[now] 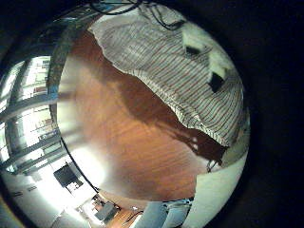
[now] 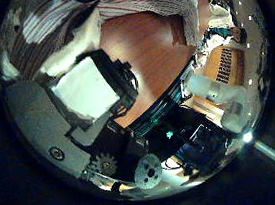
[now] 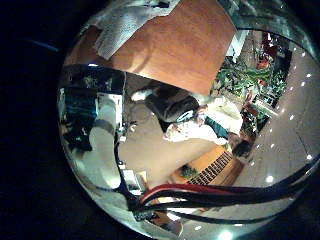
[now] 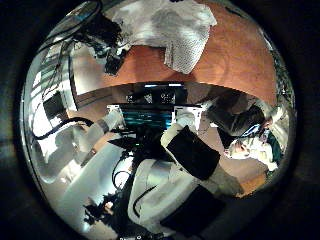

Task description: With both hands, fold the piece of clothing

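Close to the left palm, its own white and black fingers fill the thumb-side view, bent over bare table with nothing between them, so far as this view lets one judge; beyond them the striped shirt lies on the wood; in the little-finger view the same shirt spreads flat across the far part of the table, its hem edge running along the bare wood, and black and white finger parts rest on the cloth, though whether they pinch it I cannot tell, nor whose they are; from the right palm the shirt sits well off at the far edge of the table, bunched and pale, with a dark hand just beside it; the right hand's own fingers do not show clearly in either of its views, so their state cannot be told; the shirt again lies far across the table.
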`<state>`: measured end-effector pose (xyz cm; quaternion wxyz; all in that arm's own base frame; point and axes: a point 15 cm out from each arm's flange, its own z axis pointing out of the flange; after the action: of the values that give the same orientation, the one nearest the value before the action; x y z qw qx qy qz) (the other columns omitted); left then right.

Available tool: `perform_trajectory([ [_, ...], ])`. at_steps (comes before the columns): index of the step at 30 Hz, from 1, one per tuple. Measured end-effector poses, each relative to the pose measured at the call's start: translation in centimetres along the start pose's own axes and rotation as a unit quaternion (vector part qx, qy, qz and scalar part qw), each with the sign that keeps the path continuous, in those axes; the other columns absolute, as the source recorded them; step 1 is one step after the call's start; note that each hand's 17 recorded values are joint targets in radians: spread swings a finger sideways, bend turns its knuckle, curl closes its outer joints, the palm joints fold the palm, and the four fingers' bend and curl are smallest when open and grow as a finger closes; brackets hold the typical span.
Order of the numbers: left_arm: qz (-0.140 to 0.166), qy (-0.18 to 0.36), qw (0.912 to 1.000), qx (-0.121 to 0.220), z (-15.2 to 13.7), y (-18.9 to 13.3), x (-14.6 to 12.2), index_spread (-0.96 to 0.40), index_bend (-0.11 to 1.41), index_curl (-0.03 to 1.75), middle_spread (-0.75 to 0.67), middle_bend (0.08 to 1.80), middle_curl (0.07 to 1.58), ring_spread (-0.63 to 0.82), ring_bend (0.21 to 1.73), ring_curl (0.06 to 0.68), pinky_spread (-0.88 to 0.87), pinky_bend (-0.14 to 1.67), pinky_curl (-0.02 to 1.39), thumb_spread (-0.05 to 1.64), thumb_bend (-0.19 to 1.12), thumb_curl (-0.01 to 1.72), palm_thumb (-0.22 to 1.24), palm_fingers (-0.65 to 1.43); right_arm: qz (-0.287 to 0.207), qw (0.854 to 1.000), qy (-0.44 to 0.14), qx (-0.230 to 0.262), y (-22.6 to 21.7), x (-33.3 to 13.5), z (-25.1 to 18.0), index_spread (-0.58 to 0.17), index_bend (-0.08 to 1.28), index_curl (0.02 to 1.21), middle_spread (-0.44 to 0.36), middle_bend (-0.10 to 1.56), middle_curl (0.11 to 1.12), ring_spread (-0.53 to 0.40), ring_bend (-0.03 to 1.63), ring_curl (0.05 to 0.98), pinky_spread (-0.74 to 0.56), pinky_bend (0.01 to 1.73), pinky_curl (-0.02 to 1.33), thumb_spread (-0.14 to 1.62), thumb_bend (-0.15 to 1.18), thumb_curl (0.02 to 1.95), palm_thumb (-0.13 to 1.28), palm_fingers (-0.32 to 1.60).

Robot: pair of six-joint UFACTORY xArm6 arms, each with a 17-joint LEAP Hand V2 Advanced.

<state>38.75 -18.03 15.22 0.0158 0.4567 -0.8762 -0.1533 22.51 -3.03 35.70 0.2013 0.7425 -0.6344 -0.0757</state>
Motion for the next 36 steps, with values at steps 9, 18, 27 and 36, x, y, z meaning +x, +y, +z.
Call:
perform_trajectory([
  [9,-0.007,-0.006,0.9999,-0.005,-1.4,0.1,-0.2,-0.52,0.4,0.9,-0.5,0.84,0.94,-0.46,1.29,0.514,-0.59,1.11,0.63,1.05,-0.01,0.43,0.76,1.11,-0.006,1.0,-0.002,-0.016,-1.6,0.1,0.4,-0.359,0.14,0.29,-0.052,0.24,0.37,0.001,0.58,0.24,0.3,0.53,0.22,1.38,-0.01,0.28,0.52,0.32],
  [18,-0.01,0.015,0.9998,0.006,-4.3,-1.0,1.6,-0.63,0.45,1.09,-0.56,0.89,1.03,-0.46,1.34,0.534,-0.61,1.16,0.66,1.05,-0.02,0.47,0.74,1.06,-0.021,1.0,0.0,-0.012,-8.1,-0.7,5.2,-0.321,0.14,0.26,-0.053,0.27,0.38,-0.019,0.61,0.25,0.26,0.57,0.23,1.29,-0.01,0.31,0.56,0.25],
  [27,-0.018,0.02,0.9996,-0.002,-4.6,-0.8,0.2,-0.69,0.42,1.21,-0.6,0.88,1.07,-0.45,1.35,0.532,-0.6,1.17,0.67,1.05,-0.02,0.5,0.73,1.05,-0.019,1.0,-0.002,0.013,-12.9,-0.7,7.4,-0.285,0.15,0.27,-0.017,0.27,0.38,0.075,0.53,0.236,0.31,0.57,0.23,1.19,-0.03,0.32,0.49,0.1],
  [36,-0.021,0.023,0.9995,-0.007,-4.2,-0.7,-0.1,-0.72,0.36,1.29,-0.62,0.87,1.09,-0.45,1.35,0.527,-0.6,1.17,0.68,1.05,-0.02,0.51,0.73,1.07,0.002,1.0,0.001,0.022,-16.6,-1.4,12.2,-0.262,0.16,0.27,0.008,0.26,0.38,0.112,0.52,0.237,0.31,0.54,0.24,1.09,-0.03,0.3,0.45,0.1],
])
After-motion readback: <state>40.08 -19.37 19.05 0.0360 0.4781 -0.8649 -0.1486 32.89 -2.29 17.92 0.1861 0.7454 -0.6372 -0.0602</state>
